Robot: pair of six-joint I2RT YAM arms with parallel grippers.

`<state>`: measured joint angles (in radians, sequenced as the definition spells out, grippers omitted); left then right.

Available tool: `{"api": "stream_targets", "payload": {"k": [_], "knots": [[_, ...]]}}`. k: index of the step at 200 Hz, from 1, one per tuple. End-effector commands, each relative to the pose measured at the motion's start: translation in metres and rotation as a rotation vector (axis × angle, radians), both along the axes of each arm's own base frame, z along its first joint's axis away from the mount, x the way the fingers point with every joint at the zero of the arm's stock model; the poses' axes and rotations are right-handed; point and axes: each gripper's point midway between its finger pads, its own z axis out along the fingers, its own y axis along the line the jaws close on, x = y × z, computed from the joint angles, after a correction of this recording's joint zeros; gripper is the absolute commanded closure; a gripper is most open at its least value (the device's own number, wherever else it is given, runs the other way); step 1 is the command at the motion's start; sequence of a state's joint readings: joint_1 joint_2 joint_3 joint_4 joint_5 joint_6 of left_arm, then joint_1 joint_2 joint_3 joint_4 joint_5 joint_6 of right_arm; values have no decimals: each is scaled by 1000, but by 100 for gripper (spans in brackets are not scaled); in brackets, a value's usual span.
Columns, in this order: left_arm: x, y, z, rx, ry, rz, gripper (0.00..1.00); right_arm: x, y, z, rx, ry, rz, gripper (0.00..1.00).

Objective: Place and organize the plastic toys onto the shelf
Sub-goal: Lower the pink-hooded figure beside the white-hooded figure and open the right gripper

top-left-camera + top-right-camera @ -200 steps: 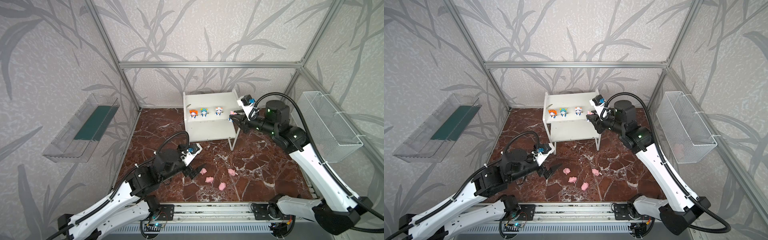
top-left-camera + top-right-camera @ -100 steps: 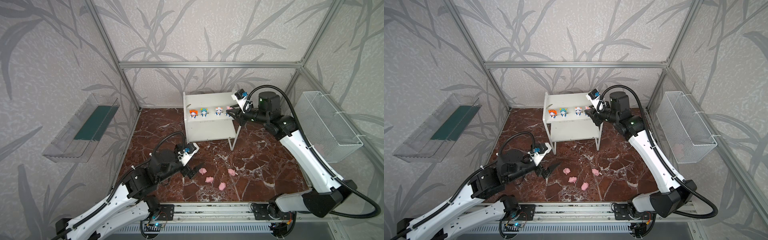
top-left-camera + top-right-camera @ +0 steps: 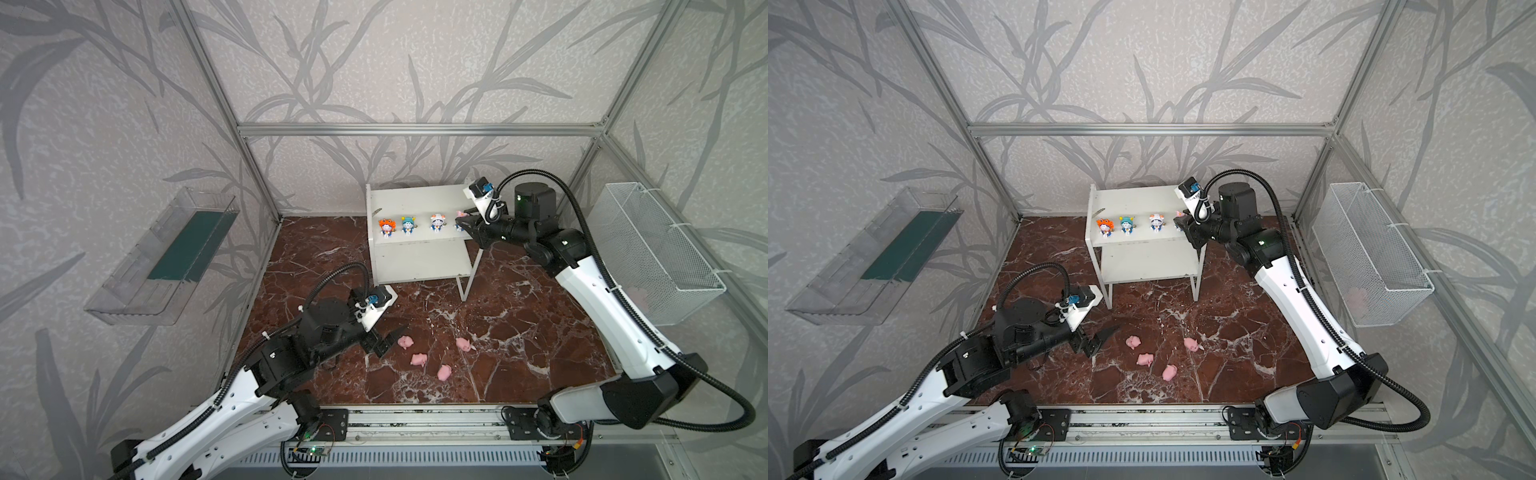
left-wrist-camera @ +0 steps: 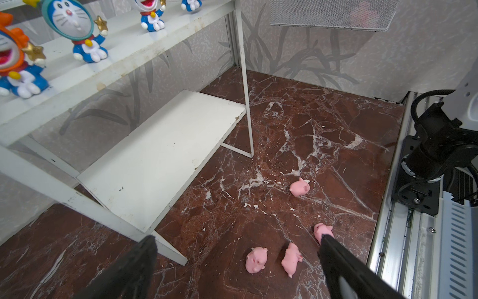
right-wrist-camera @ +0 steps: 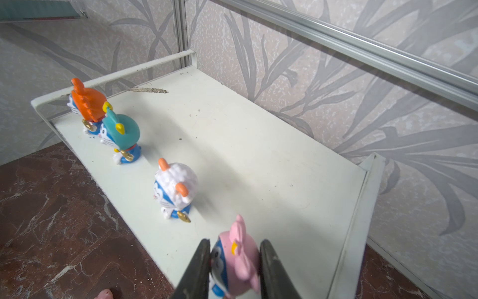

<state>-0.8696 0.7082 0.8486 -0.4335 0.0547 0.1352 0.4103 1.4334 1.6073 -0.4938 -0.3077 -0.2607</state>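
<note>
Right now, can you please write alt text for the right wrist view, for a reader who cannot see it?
The right gripper is shut on a pink-hooded figurine at the end of the white shelf top board. Three more stand there in a row: a white-hooded one, a teal-hooded one, an orange-hooded one. Brown marble floor lies below.

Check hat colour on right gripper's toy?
Pink; toy shows best in the right wrist view.

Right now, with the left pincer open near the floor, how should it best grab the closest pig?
Probably across the nearest pig's plump middle, one finger on each flank, with the left pincer coming down from above. The pig is a small rounded lump lying low on the marble floor with no handle to catch. A second pig lies close beside it, so the fingers should avoid that side.
</note>
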Motion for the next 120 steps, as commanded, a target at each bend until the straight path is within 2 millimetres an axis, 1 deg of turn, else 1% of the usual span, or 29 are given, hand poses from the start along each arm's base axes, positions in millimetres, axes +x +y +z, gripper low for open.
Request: {"api": "stream_targets", "payload": {"k": [1,16,46,81,120], "knots": [[-1,0,0,-6,-7,-8,1,6,-2,1,-9,-21,-9,82],[0,0,0,-7,-6,-8,1,8,-2,-2,-13,-18,-14,81],[0,0,1,-11,-5,-10,1,9,-2,-4,-17,-13,-19,72],[1,0,0,-16,0,-8,1,7,-4,1,-12,-21,-25,62],[2,-1,1,-21,4,-11,1,3,-8,7,-4,-35,-34,55]]}}
